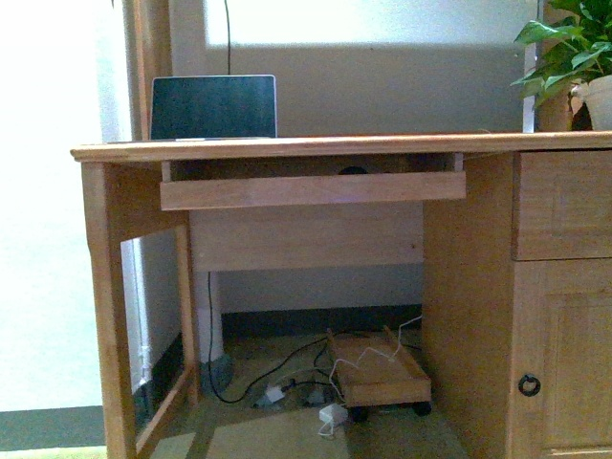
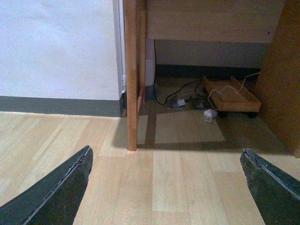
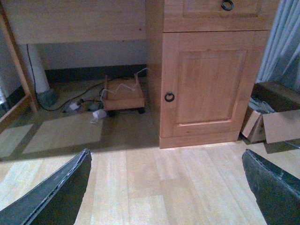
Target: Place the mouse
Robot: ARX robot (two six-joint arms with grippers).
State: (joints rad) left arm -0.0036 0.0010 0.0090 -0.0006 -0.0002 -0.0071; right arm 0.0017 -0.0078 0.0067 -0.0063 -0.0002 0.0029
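A small dark rounded shape (image 1: 354, 170), apparently the mouse, peeks over the front board of the desk's pull-out tray (image 1: 312, 189); most of it is hidden behind that board. Neither arm shows in the front view. My left gripper (image 2: 165, 151) is open, its dark fingers (image 2: 61, 187) spread wide over bare wooden floor, facing the desk's left leg (image 2: 132, 84). My right gripper (image 3: 165, 152) is also open with nothing between its fingers (image 3: 269, 187), low over the floor in front of the desk's cupboard door (image 3: 206, 86).
The wooden desk (image 1: 316, 146) carries a laptop (image 1: 212, 107) at the left and a potted plant (image 1: 574, 57) at the right. Under it lie cables (image 1: 287, 387) and a small wheeled wooden platform (image 1: 378, 368). Cardboard pieces (image 3: 272, 124) lie right of the cupboard.
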